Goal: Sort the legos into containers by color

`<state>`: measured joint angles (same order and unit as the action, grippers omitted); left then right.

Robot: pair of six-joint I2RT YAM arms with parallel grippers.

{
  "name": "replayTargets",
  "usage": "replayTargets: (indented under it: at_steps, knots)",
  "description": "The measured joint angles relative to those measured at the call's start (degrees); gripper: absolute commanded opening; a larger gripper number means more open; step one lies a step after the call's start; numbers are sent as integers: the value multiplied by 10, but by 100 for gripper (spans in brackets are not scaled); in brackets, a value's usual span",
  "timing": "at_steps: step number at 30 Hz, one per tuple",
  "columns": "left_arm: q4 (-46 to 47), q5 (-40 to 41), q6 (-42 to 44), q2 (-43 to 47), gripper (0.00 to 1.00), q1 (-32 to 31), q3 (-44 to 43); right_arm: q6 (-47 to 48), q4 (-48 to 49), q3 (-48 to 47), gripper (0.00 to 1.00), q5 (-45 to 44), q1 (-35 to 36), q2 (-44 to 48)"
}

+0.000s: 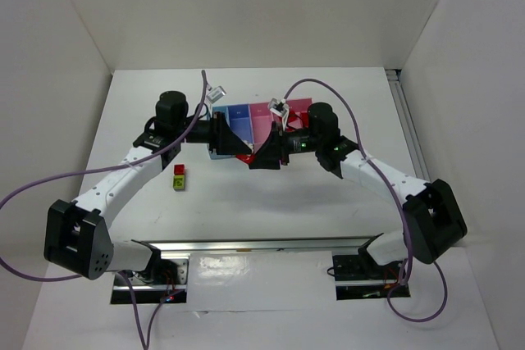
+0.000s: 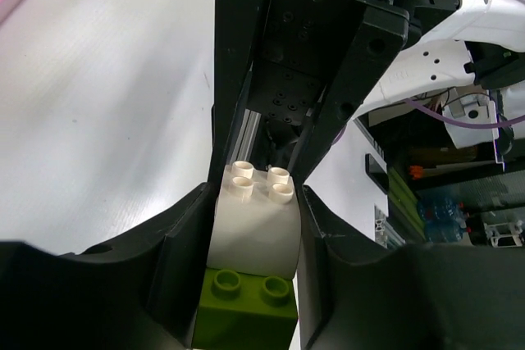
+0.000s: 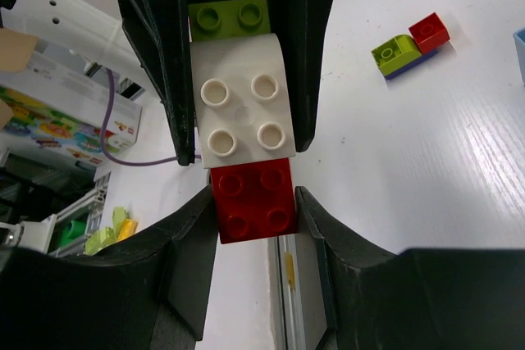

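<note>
Three joined legos hang between my two grippers above the table's middle: a red brick (image 3: 254, 198), a pale white brick (image 3: 242, 112) and a yellow-green brick (image 3: 230, 15). My right gripper (image 3: 254, 202) is shut on the red brick. The left gripper (image 2: 256, 202) is shut on the pale brick (image 2: 256, 223) and the green brick (image 2: 246, 309) behind it. From above, the left gripper (image 1: 238, 147) and right gripper (image 1: 264, 152) meet nose to nose just in front of the containers (image 1: 239, 120). A small cluster of legos (image 1: 178, 177), red and green on a blue one (image 3: 410, 45), lies on the table.
The arms hide part of the row of bins, from the light blue one (image 1: 218, 114) to the pink one (image 1: 300, 107). A metal rail (image 1: 254, 245) runs along the near edge. White walls stand at the back and both sides. Purple cables (image 1: 49, 182) loop off both arms.
</note>
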<state>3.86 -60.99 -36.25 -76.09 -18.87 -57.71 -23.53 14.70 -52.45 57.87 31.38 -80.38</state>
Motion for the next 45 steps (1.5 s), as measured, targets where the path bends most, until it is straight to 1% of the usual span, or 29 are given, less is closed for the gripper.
replayTargets:
  at_steps: [1,2,3,4,6,7,17,21,24,26,29,34,36,39,44,45]
  knots:
    - [0,0,0,0,36,1,0,0,0,0,11,0,2,0]
    - [0,1,0,0,30,2,0,0,0,0,11,0,2,0]
    - [2,1,0,0,20,2,1,0,0,0,11,0,3,0]
    - [3,1,0,0,16,3,3,0,0,0,11,0,3,-1]
    - [4,3,-1,0,4,3,5,0,-1,0,11,0,3,-3]
    - [4,5,-2,0,0,3,5,0,-1,0,11,0,3,-4]
    - [9,44,-33,1,0,4,12,19,-11,5,9,-10,9,-5]
    - [23,72,-59,3,0,12,12,52,-80,14,9,-25,19,-5]
    - [30,85,-72,4,0,18,12,77,-138,14,9,-57,19,-4]
    - [33,93,-77,5,0,21,12,87,-170,14,9,-93,19,0]
    - [25,106,-77,7,0,36,12,90,-207,14,9,-173,16,18]
    - [-47,176,-72,22,0,88,12,70,-262,-7,9,-373,5,43]
    - [-78,212,-70,35,0,100,12,56,-273,-27,13,-447,0,35]
    - [-111,244,-68,56,0,102,12,42,-275,-64,14,-520,-13,3]
    - [-146,251,-45,69,0,101,12,40,-275,-157,14,-586,-45,-114]
    - [-153,251,-43,69,0,101,12,39,-276,-174,16,-596,-51,-139]
